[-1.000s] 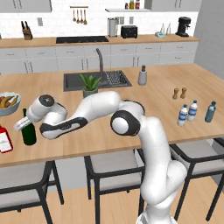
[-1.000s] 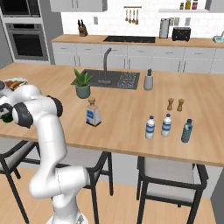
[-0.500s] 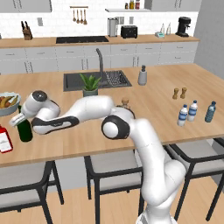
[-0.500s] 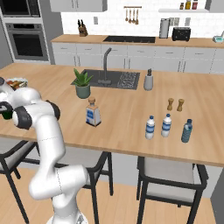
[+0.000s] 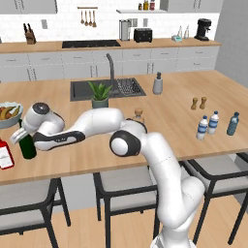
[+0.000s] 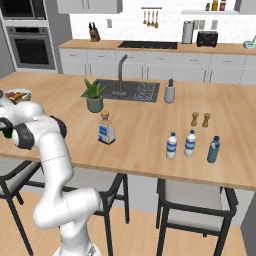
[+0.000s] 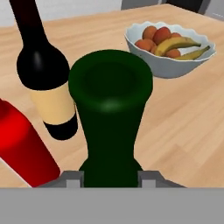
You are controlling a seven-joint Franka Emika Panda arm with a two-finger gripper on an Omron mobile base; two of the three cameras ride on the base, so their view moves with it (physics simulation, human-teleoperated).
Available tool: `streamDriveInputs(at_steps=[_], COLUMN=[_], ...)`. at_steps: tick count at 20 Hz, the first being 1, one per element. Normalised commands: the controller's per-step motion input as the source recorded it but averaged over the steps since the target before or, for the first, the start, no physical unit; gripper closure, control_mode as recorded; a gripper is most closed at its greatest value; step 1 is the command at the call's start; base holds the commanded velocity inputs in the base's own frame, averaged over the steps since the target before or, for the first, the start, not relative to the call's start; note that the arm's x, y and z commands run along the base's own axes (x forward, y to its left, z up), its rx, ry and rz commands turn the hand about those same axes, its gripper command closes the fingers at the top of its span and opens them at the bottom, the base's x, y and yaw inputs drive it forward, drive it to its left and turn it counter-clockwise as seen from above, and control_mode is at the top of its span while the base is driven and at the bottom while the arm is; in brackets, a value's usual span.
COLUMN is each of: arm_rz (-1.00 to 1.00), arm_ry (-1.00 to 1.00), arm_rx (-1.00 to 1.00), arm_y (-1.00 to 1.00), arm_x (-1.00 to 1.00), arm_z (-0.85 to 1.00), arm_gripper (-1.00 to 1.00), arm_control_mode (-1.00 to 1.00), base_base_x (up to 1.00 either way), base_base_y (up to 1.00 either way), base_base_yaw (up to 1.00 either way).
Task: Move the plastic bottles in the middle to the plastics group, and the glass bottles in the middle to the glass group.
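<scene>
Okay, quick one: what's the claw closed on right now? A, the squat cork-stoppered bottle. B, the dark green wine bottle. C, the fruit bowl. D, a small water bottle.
B: in the hand view the claw is shut on the dark green wine bottle, beside the red bottle.

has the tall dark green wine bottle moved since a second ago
Yes. In the left base view the tall dark green wine bottle, gripped by the hand, has shifted slightly left, toward the short red bottle.

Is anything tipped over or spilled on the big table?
Nothing stands out. The green bottle stands upright in the gripper beside the red bottle, the squat bottle is upright mid-table, and no spill shows on the counter.
</scene>
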Motion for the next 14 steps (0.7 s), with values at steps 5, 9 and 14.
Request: streamDriveInputs(at_steps=[5,9,14], arm_rz=[0.03,0.01,0.0], arm_ry=[-0.13,0.0,0.0], arm_rx=[0.0,0.0,0.07], arm_y=[0.0,0.0,0.0], arm_x=[0.0,0.0,0.02], arm_z=[-0.22,0.0,0.0], arm_gripper=[1.0,1.0,1.0], arm_control_mode=[-1.0,-1.0,-1.0], base_base_x=[0.0,0.0,0.0], base_base_y=[0.0,0.0,0.0], base_base_yaw=[0.0,0.0,0.0])
